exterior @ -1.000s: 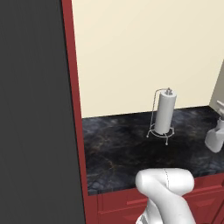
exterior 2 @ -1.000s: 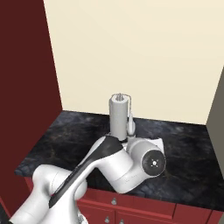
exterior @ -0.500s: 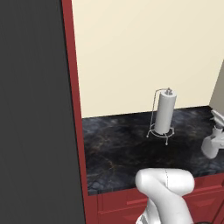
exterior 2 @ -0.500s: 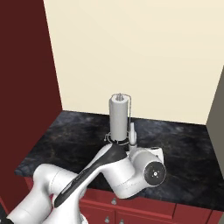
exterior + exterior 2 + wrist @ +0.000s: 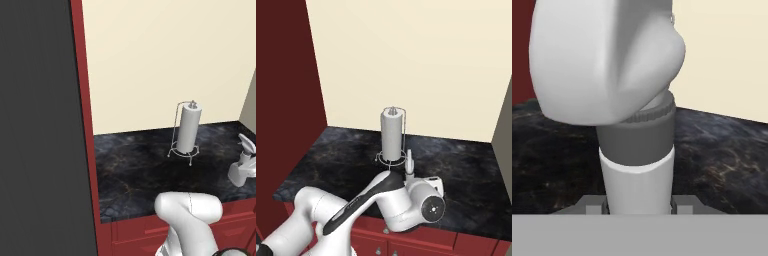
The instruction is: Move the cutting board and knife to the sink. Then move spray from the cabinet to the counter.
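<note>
Spray bottle carried low over the black counter

The counter [image 5: 466, 165] spreads wide beneath the arm, with the paper-towel roll [image 5: 392, 135] standing on its wire stand just behind the hand. The spray [image 5: 637, 150] sits upright between the fingers [image 5: 684, 204], its neck squarely in their gap and its trigger head looming above. The gripper [image 5: 637, 206] is part-closed around that neck, holding it. If let go while tilted or too high, the top-heavy bottle could topple, or the hand could knock the roll nearby.
</note>
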